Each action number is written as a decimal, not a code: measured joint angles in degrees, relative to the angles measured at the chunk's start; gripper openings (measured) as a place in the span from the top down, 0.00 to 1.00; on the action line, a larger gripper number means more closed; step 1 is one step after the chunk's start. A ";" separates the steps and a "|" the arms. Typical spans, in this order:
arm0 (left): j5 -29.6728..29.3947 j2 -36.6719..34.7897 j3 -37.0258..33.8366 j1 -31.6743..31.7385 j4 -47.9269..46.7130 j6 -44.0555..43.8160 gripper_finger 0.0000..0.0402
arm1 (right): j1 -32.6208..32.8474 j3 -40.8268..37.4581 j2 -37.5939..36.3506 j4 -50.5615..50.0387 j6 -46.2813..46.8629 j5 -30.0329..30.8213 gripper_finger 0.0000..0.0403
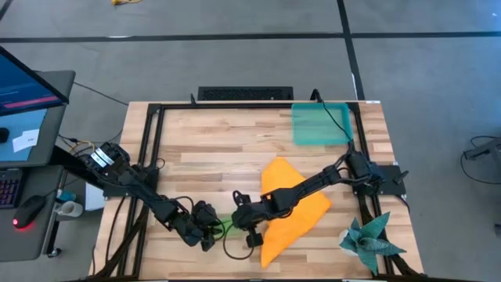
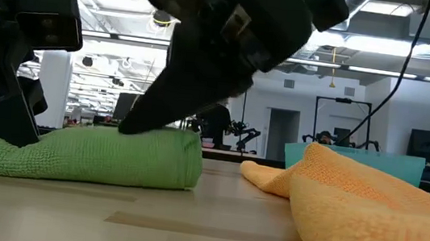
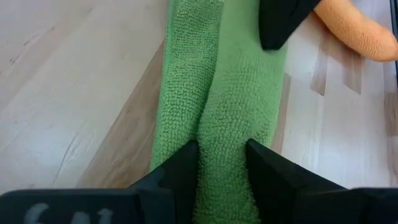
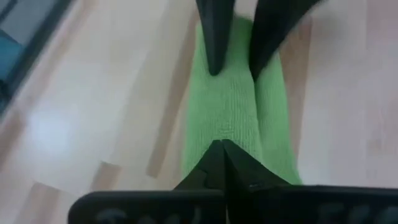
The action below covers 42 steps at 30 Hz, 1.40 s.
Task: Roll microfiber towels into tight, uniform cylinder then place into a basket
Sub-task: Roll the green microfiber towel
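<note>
The rolled lime-green microfiber towel (image 3: 233, 118) is clamped at one end by the left gripper (image 3: 222, 163); the closed right gripper (image 4: 222, 149) is just over its other end. The crumpled orange microfiber towel (image 1: 291, 210) lies just beside.

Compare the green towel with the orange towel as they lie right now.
The green towel is rolled into a long cylinder; the orange towel lies spread out and loosely rumpled. The green towel is gripped at one end, by the left gripper, whereas no jaws hold the orange towel; the right arm merely crosses above it. Both rest on the wooden table, outside the basket.
</note>
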 joint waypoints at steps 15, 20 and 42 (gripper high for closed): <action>-4.67 0.09 -0.15 0.07 4.19 9.20 0.70 | -0.70 0.12 -0.17 -7.32 3.92 1.99 0.99; -6.45 -0.98 -0.19 -0.05 5.50 12.53 0.70 | -0.95 0.12 -0.21 -10.07 5.16 1.99 0.97; -9.78 0.87 -0.09 0.93 12.66 24.34 0.78 | -2.18 -0.08 -0.11 -10.57 9.17 1.82 0.98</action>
